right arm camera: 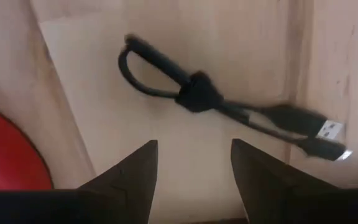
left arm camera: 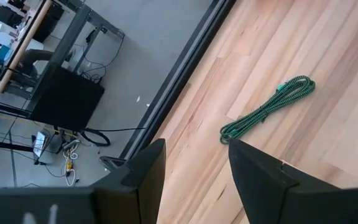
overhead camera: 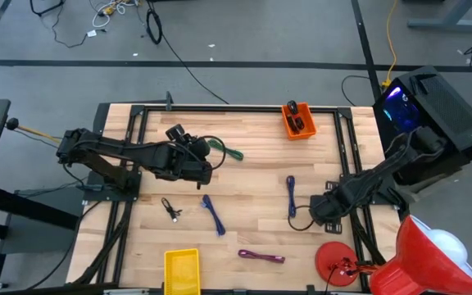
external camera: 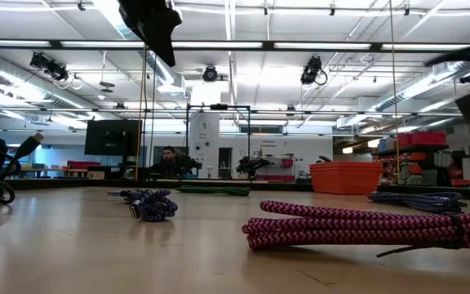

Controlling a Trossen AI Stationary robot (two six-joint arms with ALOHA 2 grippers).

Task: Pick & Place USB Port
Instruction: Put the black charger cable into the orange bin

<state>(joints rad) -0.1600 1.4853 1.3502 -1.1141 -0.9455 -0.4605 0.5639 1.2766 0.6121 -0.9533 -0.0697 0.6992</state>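
The left gripper (overhead camera: 207,168) is held above the middle of the table (overhead camera: 252,147), its fingers (left arm camera: 145,177) spread with nothing between them, and a green cable (left arm camera: 267,107) is seen lying just ahead of it. The right gripper (overhead camera: 316,211) is held low at the table's right side, fingers (right arm camera: 138,171) spread wide and empty, directly over a bundled black USB cable (right arm camera: 216,102) lying flat on the wood.

The bench (overhead camera: 252,176) is pale wood with a smooth, faintly glossy top and visible grain. The purple cable (external camera: 365,230) and green cable (left arm camera: 267,109) wear rough braided cloth. The black cable (right arm camera: 219,102) looks smooth rubbery plastic with a shiny metal plug.
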